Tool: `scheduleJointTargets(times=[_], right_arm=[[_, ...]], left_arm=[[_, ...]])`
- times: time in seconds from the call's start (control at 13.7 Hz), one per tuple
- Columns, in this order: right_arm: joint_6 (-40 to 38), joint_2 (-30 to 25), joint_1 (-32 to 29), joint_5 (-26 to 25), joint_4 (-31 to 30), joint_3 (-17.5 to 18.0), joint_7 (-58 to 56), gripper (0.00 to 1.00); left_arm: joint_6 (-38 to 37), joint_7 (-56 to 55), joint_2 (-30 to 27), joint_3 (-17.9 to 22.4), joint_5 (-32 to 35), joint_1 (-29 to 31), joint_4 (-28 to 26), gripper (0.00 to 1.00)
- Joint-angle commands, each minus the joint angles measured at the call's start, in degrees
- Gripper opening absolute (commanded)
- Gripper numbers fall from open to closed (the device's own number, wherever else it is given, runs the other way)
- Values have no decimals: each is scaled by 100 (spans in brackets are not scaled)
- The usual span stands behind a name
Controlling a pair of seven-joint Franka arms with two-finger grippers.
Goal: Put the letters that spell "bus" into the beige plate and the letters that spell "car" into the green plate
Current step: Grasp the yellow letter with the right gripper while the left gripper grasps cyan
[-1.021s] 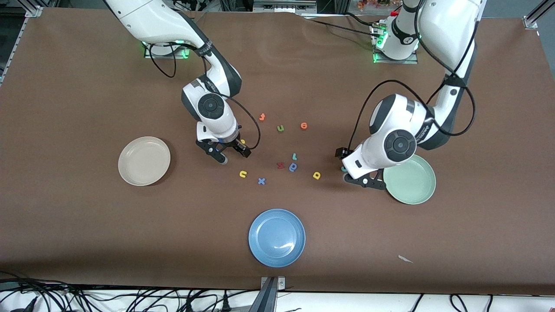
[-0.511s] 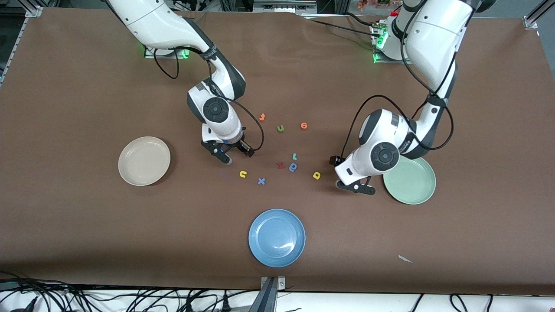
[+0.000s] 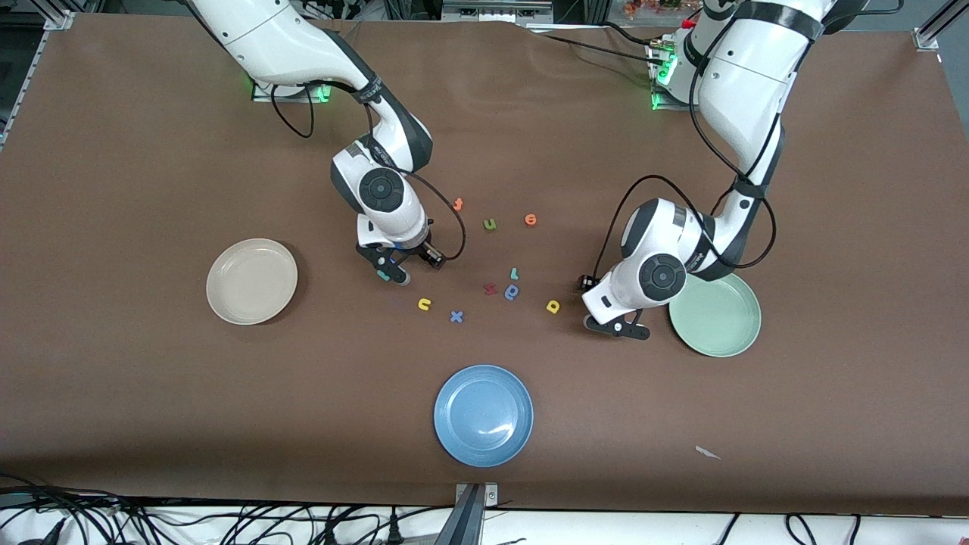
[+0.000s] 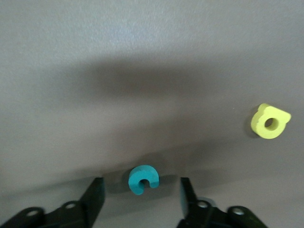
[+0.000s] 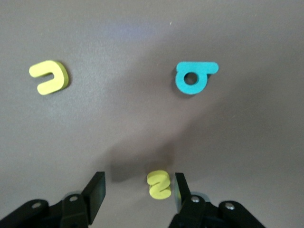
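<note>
My left gripper [image 4: 141, 186] is open low over the table, its jaws on either side of the teal "c" [image 4: 142, 179] without touching it. The yellow "a" [image 4: 270, 121] [image 3: 553, 306] lies beside it, and the thin teal "r" [image 3: 514, 273] lies farther toward the middle. In the front view the left gripper [image 3: 615, 325] sits beside the green plate [image 3: 719, 322]. My right gripper [image 5: 139, 181] [image 3: 395, 266] is open around the yellow "s" [image 5: 159, 184], which lies close to one finger. The teal "b" [image 5: 192, 77] and the yellow "u" [image 5: 48, 77] [image 3: 424, 304] lie ahead of it. The beige plate [image 3: 252, 281] holds nothing.
A blue plate [image 3: 483, 415] sits nearest the front camera. Other loose letters lie in the middle: a green "u" [image 3: 490, 224], two orange letters [image 3: 457, 203] [image 3: 531, 219], a red one [image 3: 490, 288], a blue rounded one [image 3: 512, 291] and a blue "x" [image 3: 456, 316].
Both arms have come down toward the table. The left hand has come down beside the green plate and now covers the teal "c" in the front view. The right hand moved slightly.
</note>
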Motion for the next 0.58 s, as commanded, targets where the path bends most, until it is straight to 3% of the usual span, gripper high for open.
scheduleJointTargets(times=[0.0, 0.15, 0.22, 0.51], right_arm=[[34, 126, 4, 100, 107, 32, -17, 65], [34, 135, -14, 109, 81, 32, -122, 62], [34, 135, -22, 109, 72, 24, -148, 62], [34, 126, -31, 109, 54, 32, -193, 58]], left_arm=[[250, -75, 1, 24, 101, -27, -123, 56], [277, -75, 1, 24, 101, -28, -140, 30], [277, -67, 1, 24, 101, -19, -141, 24], [242, -84, -25, 24, 101, -36, -132, 17]])
